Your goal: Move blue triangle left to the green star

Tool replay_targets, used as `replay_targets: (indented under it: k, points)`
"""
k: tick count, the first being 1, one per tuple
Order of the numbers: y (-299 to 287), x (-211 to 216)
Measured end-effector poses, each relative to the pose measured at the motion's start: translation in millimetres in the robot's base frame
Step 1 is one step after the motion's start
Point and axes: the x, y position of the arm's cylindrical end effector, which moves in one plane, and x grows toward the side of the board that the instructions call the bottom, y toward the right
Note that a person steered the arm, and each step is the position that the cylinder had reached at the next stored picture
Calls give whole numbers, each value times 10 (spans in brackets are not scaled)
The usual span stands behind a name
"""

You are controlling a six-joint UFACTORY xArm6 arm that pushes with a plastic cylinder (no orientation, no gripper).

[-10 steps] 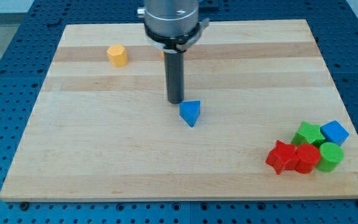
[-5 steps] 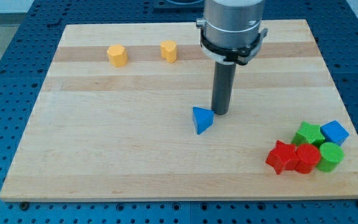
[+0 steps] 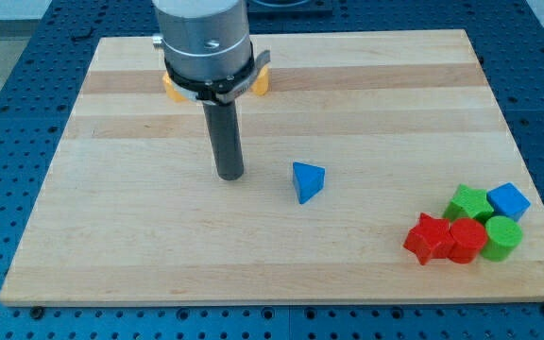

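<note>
The blue triangle (image 3: 307,180) lies near the middle of the wooden board (image 3: 111,236). The green star (image 3: 467,204) sits at the lower right in a cluster with other blocks. My tip (image 3: 230,176) rests on the board to the left of the blue triangle, a short gap away and not touching it. The triangle is well left of the green star.
Around the green star are a blue cube (image 3: 509,201), a green cylinder (image 3: 502,238), a red star (image 3: 427,237) and a red hexagonal block (image 3: 466,241). Two orange-yellow blocks (image 3: 172,90) (image 3: 261,83) at the view's top are partly hidden behind the arm.
My tip moved from the triangle's right side across to its left. Before that it pushed the triangle slightly right and turned it; the triangle has stayed put for the last half second.
</note>
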Motion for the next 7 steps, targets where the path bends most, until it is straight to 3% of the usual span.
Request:
replay_targets:
  k: [4, 6, 7]
  points:
    - [1641, 61]
    - [1734, 50]
    - [1355, -111]
